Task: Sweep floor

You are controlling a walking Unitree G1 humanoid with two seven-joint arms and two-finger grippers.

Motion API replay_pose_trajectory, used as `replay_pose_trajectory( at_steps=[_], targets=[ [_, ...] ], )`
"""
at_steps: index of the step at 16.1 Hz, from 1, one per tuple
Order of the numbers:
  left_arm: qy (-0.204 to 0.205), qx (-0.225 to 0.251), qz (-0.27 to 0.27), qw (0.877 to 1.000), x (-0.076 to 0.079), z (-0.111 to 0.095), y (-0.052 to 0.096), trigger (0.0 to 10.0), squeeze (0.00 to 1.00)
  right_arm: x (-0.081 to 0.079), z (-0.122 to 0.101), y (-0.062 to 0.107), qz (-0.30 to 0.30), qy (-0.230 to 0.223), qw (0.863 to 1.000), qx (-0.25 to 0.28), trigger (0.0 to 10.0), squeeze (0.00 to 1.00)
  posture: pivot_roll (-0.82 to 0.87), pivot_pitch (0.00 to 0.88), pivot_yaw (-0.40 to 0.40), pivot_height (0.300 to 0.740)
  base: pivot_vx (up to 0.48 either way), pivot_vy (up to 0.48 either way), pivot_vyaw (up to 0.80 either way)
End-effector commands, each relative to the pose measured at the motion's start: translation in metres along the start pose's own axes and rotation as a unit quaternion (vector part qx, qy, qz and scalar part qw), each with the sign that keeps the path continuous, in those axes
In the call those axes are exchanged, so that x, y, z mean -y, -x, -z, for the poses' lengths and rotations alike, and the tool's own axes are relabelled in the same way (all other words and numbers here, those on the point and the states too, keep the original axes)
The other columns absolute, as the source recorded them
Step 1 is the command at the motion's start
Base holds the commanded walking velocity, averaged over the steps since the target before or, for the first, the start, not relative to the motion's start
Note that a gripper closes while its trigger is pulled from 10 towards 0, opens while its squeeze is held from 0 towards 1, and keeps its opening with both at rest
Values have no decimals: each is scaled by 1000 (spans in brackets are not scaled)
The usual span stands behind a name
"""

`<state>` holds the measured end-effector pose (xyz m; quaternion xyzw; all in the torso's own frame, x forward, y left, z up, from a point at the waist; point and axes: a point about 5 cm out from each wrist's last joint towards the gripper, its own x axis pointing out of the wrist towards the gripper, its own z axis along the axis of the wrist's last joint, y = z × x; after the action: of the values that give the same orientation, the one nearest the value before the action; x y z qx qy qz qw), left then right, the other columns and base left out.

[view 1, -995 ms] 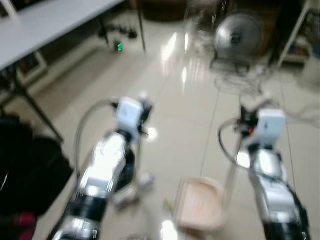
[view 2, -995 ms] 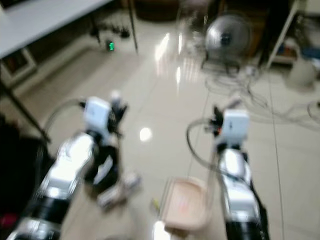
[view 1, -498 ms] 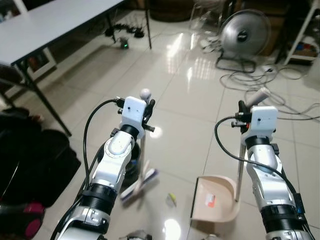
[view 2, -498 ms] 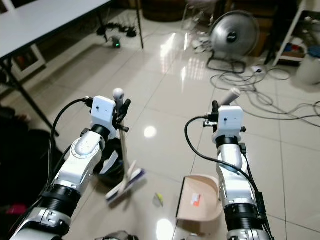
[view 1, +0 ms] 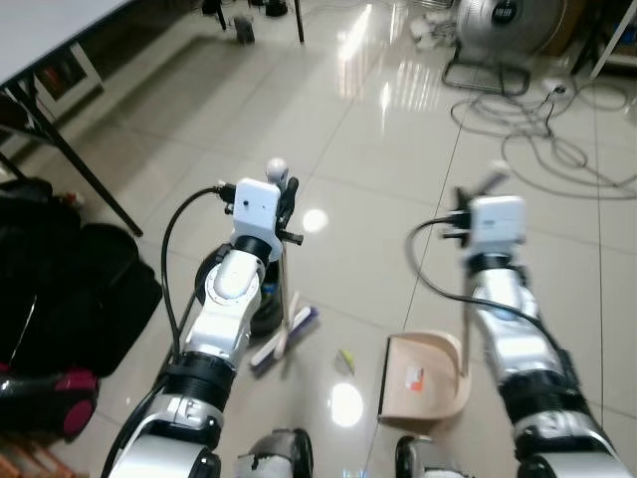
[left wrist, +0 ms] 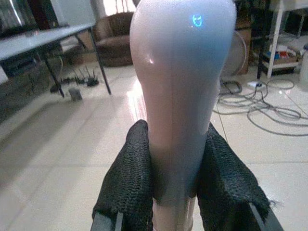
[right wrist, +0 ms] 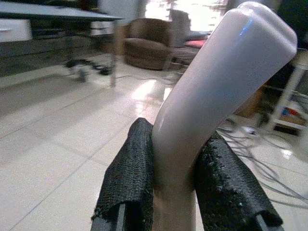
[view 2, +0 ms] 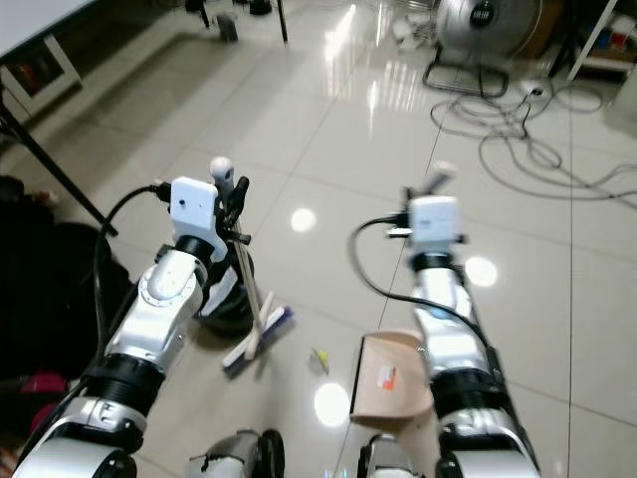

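One black bag [view 1: 60, 289] lies at the far left. The left gripper [left wrist: 175, 168] is clamped on the one broom [view 1: 283, 289], its head on the floor [view 1: 378, 169]. One yellow scrap [view 1: 346, 359] lies between broom and dustpan [view 1: 423, 383], whose upright handle the right gripper [right wrist: 175, 168] clamps. One fan [view 1: 503, 20] stands far right.
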<state>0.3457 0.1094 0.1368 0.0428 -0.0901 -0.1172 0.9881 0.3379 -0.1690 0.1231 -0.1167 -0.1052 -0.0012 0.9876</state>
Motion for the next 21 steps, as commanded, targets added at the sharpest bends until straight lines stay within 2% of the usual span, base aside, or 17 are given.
replay_pose_trajectory(
  at_steps=[1, 3, 4, 6, 11, 13, 17, 20, 21],
  targets=[
    [5, 6, -10, 1000, -1, 1, 0, 10000, 0, -17, -2, 0, -36, 15, 999, 12, 10000, 0, 125, 312, 105, 740, 0, 0, 0],
    [14, -3, -9, 1000, 6, 7, -2, 10000, 0, -39, -1, 3, -74, 22, 997, 19, 10000, 0, 122, 332, 108, 740, 0, 0, 0],
    [16, -5, -6, 1000, 11, 9, -4, 10000, 0, -53, -3, 5, -80, 24, 996, 29, 10000, 0, 123, 354, 118, 740, 0, 0, 0],
    [11, -6, -9, 1000, 14, 12, -6, 10000, 0, -68, -7, 8, -72, 11, 996, 42, 10000, 0, 116, 362, 134, 740, 0, 0, 0],
    [11, 0, -29, 1000, 18, 9, -15, 10000, 0, -94, -16, 16, -50, -35, 997, 51, 10000, 0, 106, 382, 145, 740, 0, 0, 0],
    [22, 9, -36, 999, 23, 1, -25, 10000, 0, -109, -21, 21, -59, -54, 995, 58, 10000, 0, 104, 382, 145, 740, 0, 0, 0],
    [40, 22, -41, 998, 31, -14, -38, 10000, 0, -128, -28, 28, -85, -68, 992, 60, 10000, 0, 81, 384, 146, 740, 0, 0, 0],
    [76, 48, -16, 996, 44, -31, -49, 10000, 0, -135, -24, 35, -94, -70, 992, 48, 10000, 0, 87, 383, 144, 740, 0, 0, 0],
    [101, 60, 11, 993, 51, -38, -52, 10000, 0, -134, -22, 35, -93, -70, 992, 44, 10000, 0, 91, 382, 142, 740, 0, 0, 0]
  ],
)
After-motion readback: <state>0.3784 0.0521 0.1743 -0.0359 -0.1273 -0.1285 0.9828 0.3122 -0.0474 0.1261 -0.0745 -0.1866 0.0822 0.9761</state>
